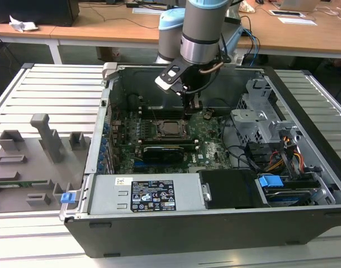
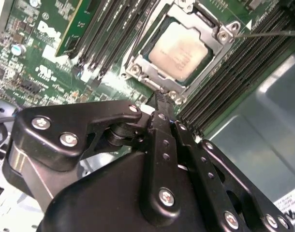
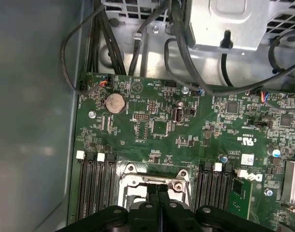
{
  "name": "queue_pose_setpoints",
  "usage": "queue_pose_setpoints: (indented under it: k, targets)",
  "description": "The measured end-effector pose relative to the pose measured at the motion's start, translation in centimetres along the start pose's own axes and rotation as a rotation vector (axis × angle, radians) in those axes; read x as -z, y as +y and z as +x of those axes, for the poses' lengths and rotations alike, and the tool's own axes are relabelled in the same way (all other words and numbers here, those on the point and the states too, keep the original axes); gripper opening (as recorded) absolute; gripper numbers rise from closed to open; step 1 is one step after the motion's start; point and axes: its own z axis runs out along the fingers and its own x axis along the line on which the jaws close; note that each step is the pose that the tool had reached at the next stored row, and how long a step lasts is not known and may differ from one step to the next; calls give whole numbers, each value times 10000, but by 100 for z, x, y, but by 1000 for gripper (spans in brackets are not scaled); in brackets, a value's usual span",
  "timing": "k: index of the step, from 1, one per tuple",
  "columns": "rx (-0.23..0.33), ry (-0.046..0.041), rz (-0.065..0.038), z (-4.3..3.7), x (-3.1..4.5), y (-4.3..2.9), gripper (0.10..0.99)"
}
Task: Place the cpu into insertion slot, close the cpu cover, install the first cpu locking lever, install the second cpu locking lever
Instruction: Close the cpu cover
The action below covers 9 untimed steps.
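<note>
The cpu (image 2: 179,46) lies flat in the insertion slot (image 3: 130,186) on the green board, its pale silver top showing. Over it lies the cpu cover (image 2: 142,72), a grey metal frame, and the chip shows through its opening. My gripper (image 2: 159,96) is shut, its two black fingers pressed together with nothing visible between them. The tips sit at the edge of the cover frame. A thin locking lever (image 2: 268,33) runs away from one socket corner. In the exterior view the gripper (image 1: 191,106) reaches down inside the case, just behind the socket (image 1: 169,129).
Black memory slots (image 2: 225,82) flank the socket on both sides. A grey drive cage (image 1: 260,117) with cables (image 1: 282,156) stands at the exterior view's right, and the power supply (image 1: 142,192) at the front. The case wall (image 3: 31,121) rises close by. Grey fixtures (image 1: 42,139) rest outside the case.
</note>
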Motion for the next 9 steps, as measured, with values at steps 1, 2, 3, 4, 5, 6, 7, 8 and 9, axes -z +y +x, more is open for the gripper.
queue_pose_setpoints:
  k: [1, 2, 3, 4, 5, 6, 7, 8, 9]
  targets:
    - [-1, -2, 2, 1, -1, -20, 106]
    - [0, -4, 3, 3, -1, -43, 106]
    - [2, -3, 2, 6, -2, -71, 106]
    - [1, -2, 2, 10, -3, -107, 106]
    - [-1, 0, 1, 14, -4, -154, 106]
    - [1, 0, 0, 17, -5, -187, 106]
    - [-1, 0, 0, 22, -5, -237, 106]
    - [0, -1, 2, 24, -4, -258, 106]
    - [1, -1, 1, 26, -5, -279, 106]
